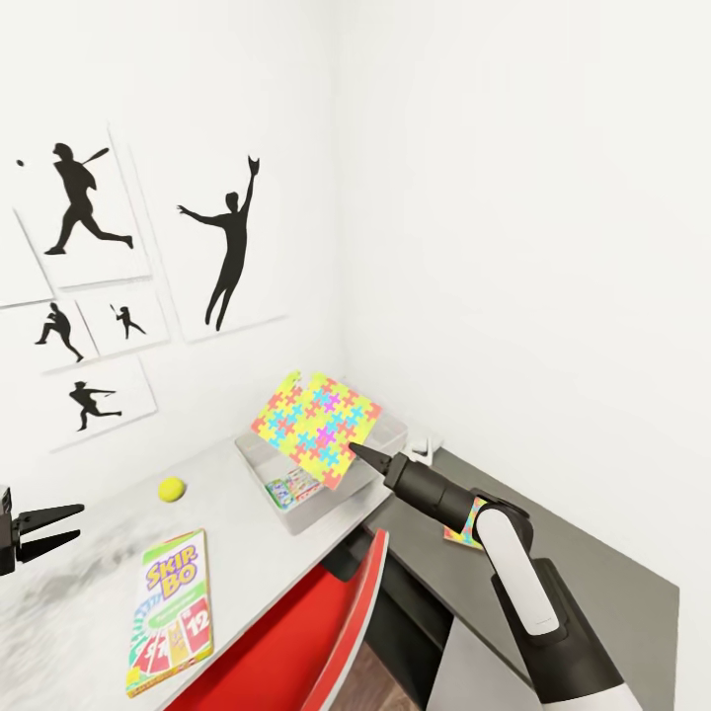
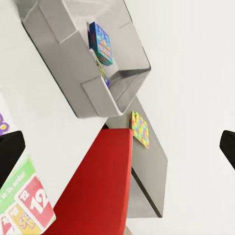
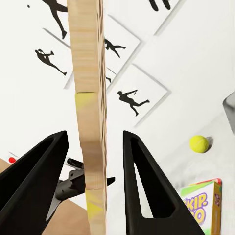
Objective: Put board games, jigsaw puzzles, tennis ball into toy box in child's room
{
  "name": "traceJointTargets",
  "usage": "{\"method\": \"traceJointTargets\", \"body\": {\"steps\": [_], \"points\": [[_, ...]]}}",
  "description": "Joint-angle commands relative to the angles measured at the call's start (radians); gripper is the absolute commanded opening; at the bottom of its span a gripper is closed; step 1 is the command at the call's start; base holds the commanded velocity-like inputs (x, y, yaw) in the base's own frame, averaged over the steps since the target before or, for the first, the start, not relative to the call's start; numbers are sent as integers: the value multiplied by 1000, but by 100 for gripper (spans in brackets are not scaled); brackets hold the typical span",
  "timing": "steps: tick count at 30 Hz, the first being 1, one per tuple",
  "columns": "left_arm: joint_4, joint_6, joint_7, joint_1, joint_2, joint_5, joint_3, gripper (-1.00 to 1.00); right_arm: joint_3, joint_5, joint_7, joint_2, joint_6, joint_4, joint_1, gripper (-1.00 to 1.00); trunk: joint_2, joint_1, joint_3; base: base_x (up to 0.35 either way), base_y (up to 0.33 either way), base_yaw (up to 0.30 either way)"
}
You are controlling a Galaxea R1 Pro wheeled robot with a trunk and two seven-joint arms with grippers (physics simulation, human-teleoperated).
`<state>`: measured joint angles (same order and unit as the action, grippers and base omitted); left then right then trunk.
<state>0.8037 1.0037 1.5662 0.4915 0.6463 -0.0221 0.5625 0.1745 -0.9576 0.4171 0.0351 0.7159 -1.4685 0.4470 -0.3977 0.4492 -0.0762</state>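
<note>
Bright multicolour jigsaw puzzle (image 1: 316, 428) in R gripper (image 1: 357, 451)

Two jigsaw puzzles (image 1: 314, 427) (image 1: 464, 523), three board games (image 1: 173, 622) (image 1: 294, 488), one tennis ball (image 1: 172, 488), one toy box (image 1: 326, 504)

The right arm reaches forward over the desk (image 1: 89, 583), elbow bent, its pincer (image 1: 357, 452) at the near edge of a jigsaw puzzle (image 1: 316, 428) tilted above the toy box (image 1: 296, 513); the 2 fingers straddle the sheet's edge. The left pincer (image 1: 44, 528) hovers over the desk's left end, fingers spread apart.
</note>
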Motion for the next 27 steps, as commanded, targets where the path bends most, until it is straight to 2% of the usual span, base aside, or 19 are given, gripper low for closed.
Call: {"method": "traceJointTargets", "body": {"steps": [1,11,17,19,21,24,26,27], "points": [[0,10,5,1,0,-2,0,100,-1,-2,2,0,5,0,1,-100,-2,1,-2,44,0,0],[0,10,5,1,1,-2,0,100,-1,-3,4,-2,6,-4,1,-100,-2,1,-2,2,0,0],[-1,11,5,1,7,-3,2,100,-4,-8,-12,8,9,3,2,-100,-2,1,-2,0,0,0],[-1,10,5,1,2,-2,2,100,-9,-14,-46,26,25,2,12,-100,-2,1,-2,0,0,0],[-1,11,5,1,1,-1,2,100,-14,-27,-106,49,51,4,57,-100,-2,1,-2,0,0,0],[-1,10,5,1,1,-1,2,100,-41,-66,-254,86,92,35,159,-100,-2,1,-2,0,0,0],[-1,10,5,1,2,-1,3,100,-52,-108,-355,107,103,75,219,-100,-2,1,-2,0,0,0],[-1,10,5,1,3,-1,3,100,-54,-119,-377,110,105,85,233,-100,-2,1,-2,0,0,0]]}}
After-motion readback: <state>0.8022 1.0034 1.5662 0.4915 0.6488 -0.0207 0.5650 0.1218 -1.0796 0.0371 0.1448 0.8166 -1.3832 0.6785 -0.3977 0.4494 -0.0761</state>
